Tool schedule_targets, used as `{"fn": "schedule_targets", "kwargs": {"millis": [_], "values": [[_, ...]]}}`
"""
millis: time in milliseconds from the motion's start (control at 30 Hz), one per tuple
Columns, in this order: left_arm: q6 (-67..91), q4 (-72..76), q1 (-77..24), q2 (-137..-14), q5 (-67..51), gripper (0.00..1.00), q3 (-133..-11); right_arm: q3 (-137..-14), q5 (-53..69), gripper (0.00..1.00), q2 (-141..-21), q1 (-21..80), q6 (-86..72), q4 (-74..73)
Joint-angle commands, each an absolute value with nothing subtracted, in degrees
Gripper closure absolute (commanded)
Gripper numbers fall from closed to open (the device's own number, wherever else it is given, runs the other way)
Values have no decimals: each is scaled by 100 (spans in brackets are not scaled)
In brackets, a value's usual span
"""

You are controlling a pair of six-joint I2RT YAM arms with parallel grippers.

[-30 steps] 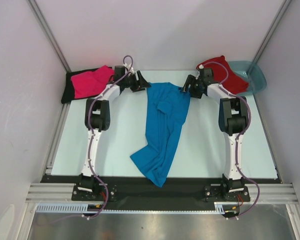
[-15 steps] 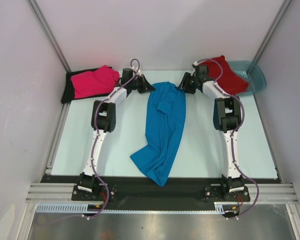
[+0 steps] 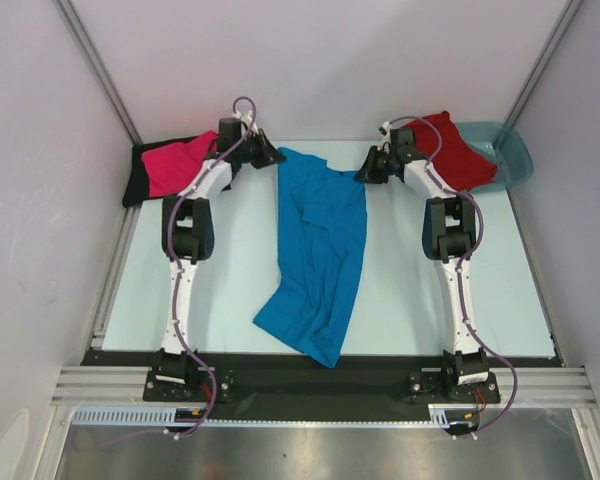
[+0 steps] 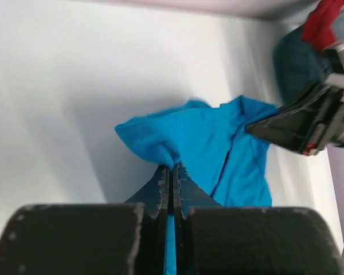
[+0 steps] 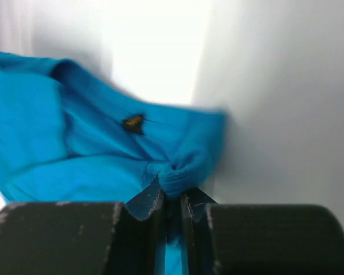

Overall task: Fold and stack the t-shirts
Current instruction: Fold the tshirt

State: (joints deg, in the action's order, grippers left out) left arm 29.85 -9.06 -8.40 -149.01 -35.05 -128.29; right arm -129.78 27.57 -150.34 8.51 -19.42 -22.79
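Top external shows the left gripper and right gripper, open a second ago, now each clamped on a corner of the blue t-shirt. Its edge is held between them, with the rest trailing behind them, so spreading it flat can likely begin.

Slim white links on left arm and right arm — chunky black joint housings, black bases. Thin purple cables looped alongside each. Black wedge-shaped fingers, edges scuffed pale; small red mark on right gripper.
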Motion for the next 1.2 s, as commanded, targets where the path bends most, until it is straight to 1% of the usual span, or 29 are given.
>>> {"fn": "schedule_targets", "kwargs": {"millis": [0,167,267,400,467,600,767,800,1067,1100,1133,1167], "values": [[2698,-747,-747,-13967,-3401,99,-12867,-13105,3207,94,-14722,826,-1600,-2154],[2795,-756,-747,-13781,-3603,100,-12876,-13087,3760,95,-14459,826,-1477,-1952],[2751,-835,-747,-13764,-3568,100,-12841,-13174,3849,94,-14449,835,-1485,-1811],[2690,-1028,-738,-13834,-3437,100,-12841,-13675,4095,93,-14694,826,-1459,-1723],[2602,-1107,-730,-13921,-3270,100,-12867,-13851,4183,92,-14783,809,-1633,-1356],[2610,-1090,-686,-14088,-3129,100,-12841,-14237,4455,86,-15116,774,-1941,-827],[2768,-1011,-607,-14431,-3234,100,-13069,-14660,4421,80,-15618,747,-2364,-353],[2803,-880,-598,-14484,-3252,100,-13069,-14704,4316,77,-15688,756,-2416,-352],[3138,-475,-492,-15319,-3050,100,-13552,-14713,3710,71,-16268,730,-2487,-203],[3146,-431,-483,-15372,-2998,100,-13588,-14713,3657,63,-16295,721,-2505,-167],[3164,-405,-457,-15416,-2988,93,-13614,-14669,3595,56,-16295,712,-2514,-150],[3173,-352,-440,-15486,-3006,76,-13640,-14660,3569,53,-16295,703,-2470,-89]]}}
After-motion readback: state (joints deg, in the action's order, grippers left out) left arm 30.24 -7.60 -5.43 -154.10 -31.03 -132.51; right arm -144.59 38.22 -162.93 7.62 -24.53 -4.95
